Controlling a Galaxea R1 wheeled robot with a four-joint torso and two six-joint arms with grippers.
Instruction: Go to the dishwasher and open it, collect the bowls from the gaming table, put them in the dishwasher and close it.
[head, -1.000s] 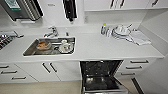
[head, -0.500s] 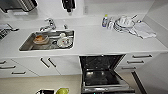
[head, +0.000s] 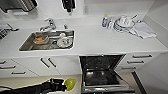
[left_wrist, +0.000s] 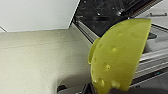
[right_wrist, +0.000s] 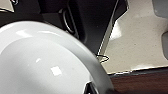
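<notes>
Holding a pale yellow-green bowl (head: 69, 84) out in front of the robot, the left gripper (head: 63, 85) has its jaws pinching the bowl's rim, with the bowl tipped on edge just beside the lowered door of the dishwasher (head: 102, 75). In the left wrist view the yellow-green bowl (left_wrist: 117, 57) stands almost upright against the open, dark cavity and the door edge behind it. The right wrist view is taken up by a glossy white bowl (right_wrist: 47, 62) close to the camera; it looks gripped at its rim, but I cannot tell how the right jaws stand. The main risk, as I judge it, is the thin edge grip: a bowl held by its rim alone could pivot or slip if it brushes the door edge or a rack wire on the way in. The door also sticks out low and wide, so the arm or the base could bump it. On the worktop (head: 95, 40), the sink (head: 47, 40) holds other dishes, and a stack of plates (head: 123, 23) lies well apart from the work.
</notes>
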